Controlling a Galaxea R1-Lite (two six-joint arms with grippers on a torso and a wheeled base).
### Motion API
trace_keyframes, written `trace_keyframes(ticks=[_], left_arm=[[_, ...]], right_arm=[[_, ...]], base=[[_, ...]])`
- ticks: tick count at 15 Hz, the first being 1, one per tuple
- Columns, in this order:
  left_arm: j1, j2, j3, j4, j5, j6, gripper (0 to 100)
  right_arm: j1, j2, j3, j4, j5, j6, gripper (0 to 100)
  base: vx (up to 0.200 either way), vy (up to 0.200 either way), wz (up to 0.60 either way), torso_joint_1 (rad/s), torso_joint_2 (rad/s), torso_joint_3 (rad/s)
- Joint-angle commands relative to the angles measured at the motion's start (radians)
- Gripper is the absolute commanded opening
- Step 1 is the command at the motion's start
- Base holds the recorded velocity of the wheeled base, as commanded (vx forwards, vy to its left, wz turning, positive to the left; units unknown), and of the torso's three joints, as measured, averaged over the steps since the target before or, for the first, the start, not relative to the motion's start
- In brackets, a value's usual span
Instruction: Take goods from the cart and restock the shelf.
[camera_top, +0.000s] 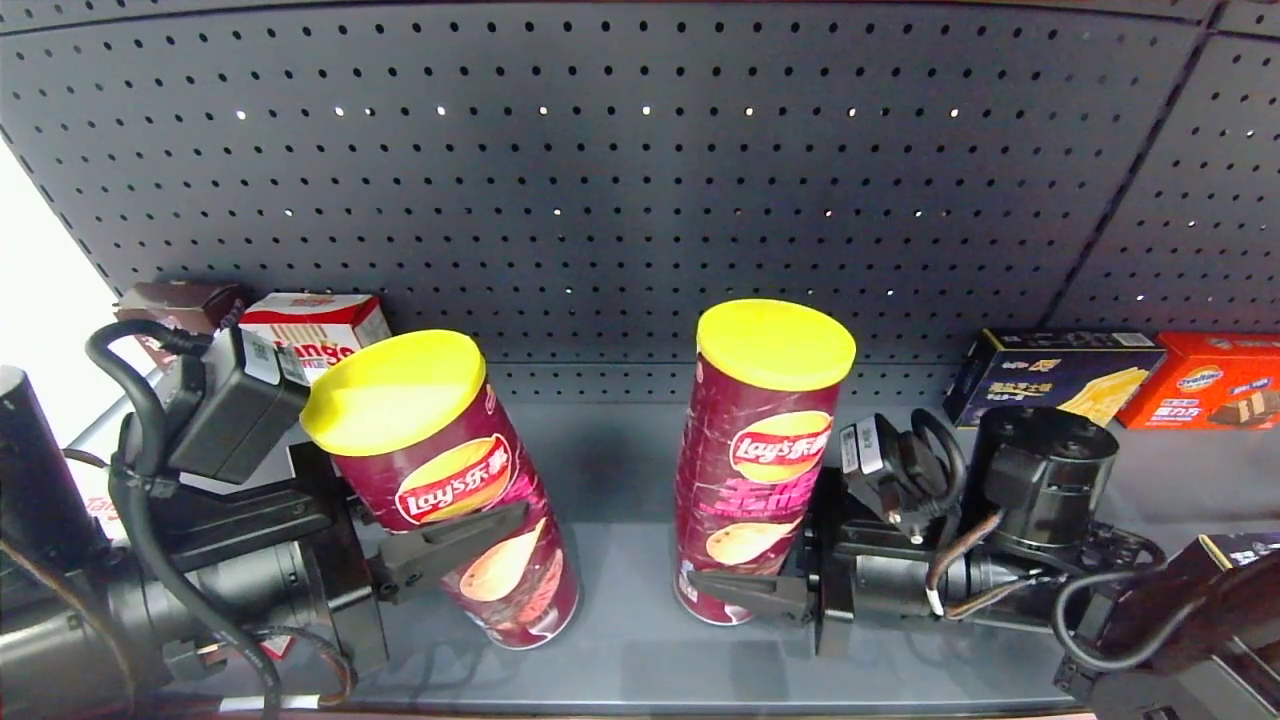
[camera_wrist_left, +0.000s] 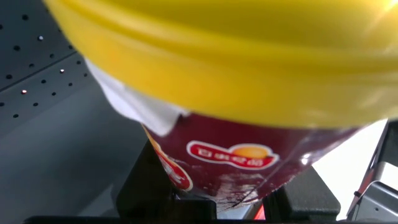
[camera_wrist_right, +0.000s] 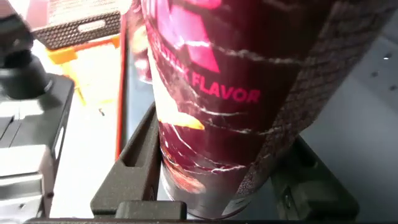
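The left gripper (camera_top: 478, 530) clamps the left can (camera_top: 440, 470) - tilted, base at the shelf (camera_top: 620, 650). The right gripper (camera_top: 735, 565) clamps the right can (camera_top: 760, 450), near upright. Risk - released tilted, the left can may topple and roll.

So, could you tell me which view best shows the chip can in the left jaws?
Head view: the whole tilted can, lid to base, in the left gripper. Left wrist view: its lid and upper label, close up. Right wrist view: the other can.
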Motion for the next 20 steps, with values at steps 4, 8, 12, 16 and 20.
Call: trace_keyframes(ticks=[4,8,12,16,20], left_arm=[[0.002,0.001,0.001,0.0,0.001,0.0,0],[0.014,0.001,0.007,0.0,0.001,-0.003,0],[0.014,-0.001,0.009,0.0,0.001,-0.003,0],[0.014,-0.001,0.009,0.0,0.001,-0.003,0],[0.014,-0.001,0.01,0.0,0.001,-0.003,0]], right_arm=[[-0.004,0.071,0.053,-0.065,0.009,-0.016,0],[-0.021,0.077,0.059,-0.062,0.009,-0.038,0],[-0.049,0.074,0.066,-0.055,0.012,-0.071,0],[-0.035,0.065,0.069,-0.056,0.011,-0.071,0],[-0.001,0.039,0.126,-0.059,0.011,-0.075,0]], base=[[0.0,0.0,0.0,0.0,0.0,0.0],[0.0,0.0,0.0,0.0,0.0,0.0],[0.0,0.0,0.0,0.0,0.0,0.0],[0.0,0.0,0.0,0.0,0.0,0.0],[0.0,0.0,0.0,0.0,0.0,0.0]])
